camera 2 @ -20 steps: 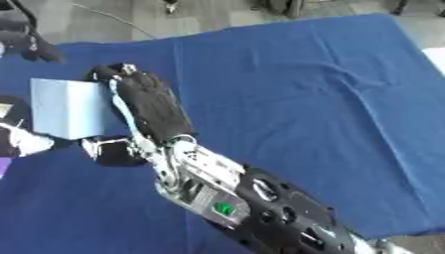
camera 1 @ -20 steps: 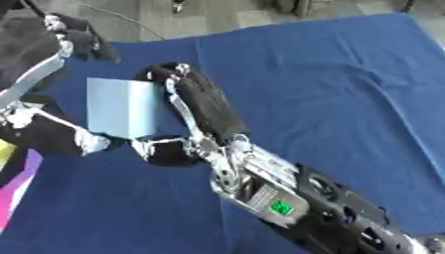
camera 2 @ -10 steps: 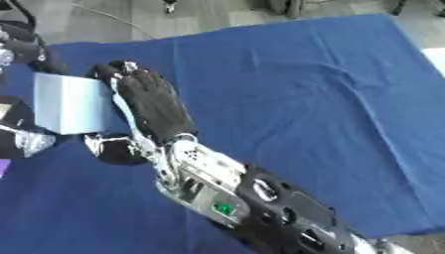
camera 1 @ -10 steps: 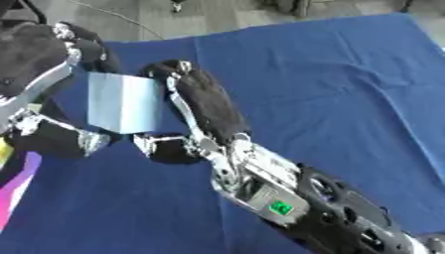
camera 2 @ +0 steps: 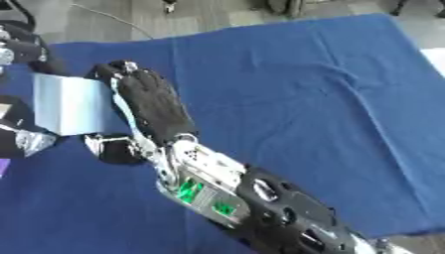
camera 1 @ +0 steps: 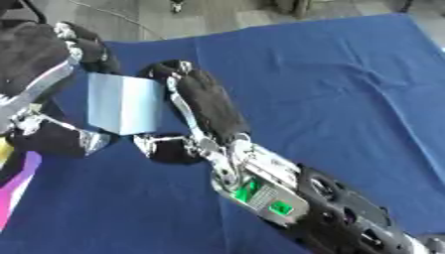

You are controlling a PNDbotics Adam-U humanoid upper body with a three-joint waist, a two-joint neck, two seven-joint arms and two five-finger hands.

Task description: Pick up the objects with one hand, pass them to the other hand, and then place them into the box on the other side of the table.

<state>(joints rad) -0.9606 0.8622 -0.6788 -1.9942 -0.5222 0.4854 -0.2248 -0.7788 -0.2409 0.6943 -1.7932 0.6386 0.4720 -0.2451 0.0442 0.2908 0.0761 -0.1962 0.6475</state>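
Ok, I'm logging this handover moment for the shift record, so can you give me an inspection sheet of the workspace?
Surface: table under a wrinkled blue cloth.
Job's things: pale blue flat box, upright, between both robot hands; the target box is not seen.
Clutter: a pink and purple thing at the left edge.
Hands: right robot hand pinches the box's right edge, thumb underneath; left robot hand is at its left side, fingers over the top corner.
Cables: thin cable on the floor beyond the table.
Surroundings: grey floor.
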